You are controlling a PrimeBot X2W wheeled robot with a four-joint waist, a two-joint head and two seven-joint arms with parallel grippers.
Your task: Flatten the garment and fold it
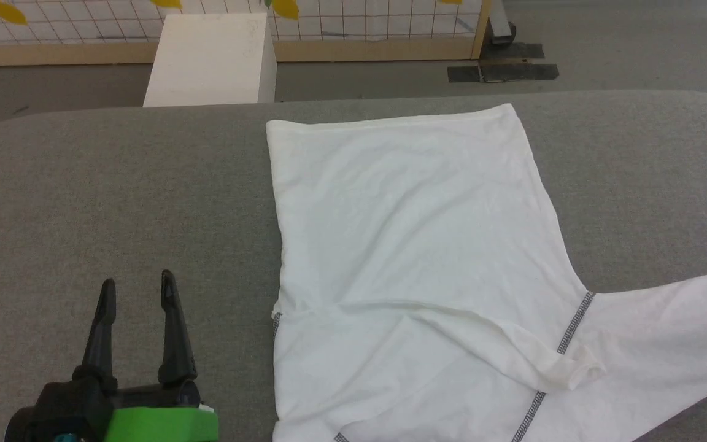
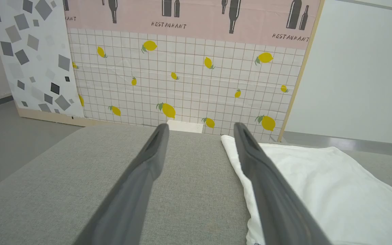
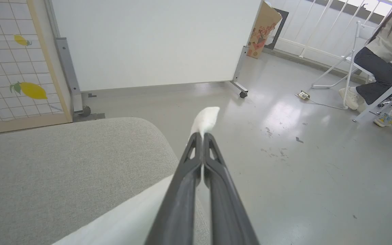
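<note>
Thin white fabric shirt [image 1: 415, 245] on grey padded bench [image 1: 114, 184]: right jaws clamp its sleeve [image 1: 666, 325] outstretched, likely for folding in; left jaws gape beside it.

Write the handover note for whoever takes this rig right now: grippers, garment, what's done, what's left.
Left gripper: open, empty, over the grey table, left of the garment.
Right gripper: shut on the end of the sleeve, held out past the table's right corner.
Done: the body is spread mostly flat.
Left: lay the sleeve in, then fold.
</note>
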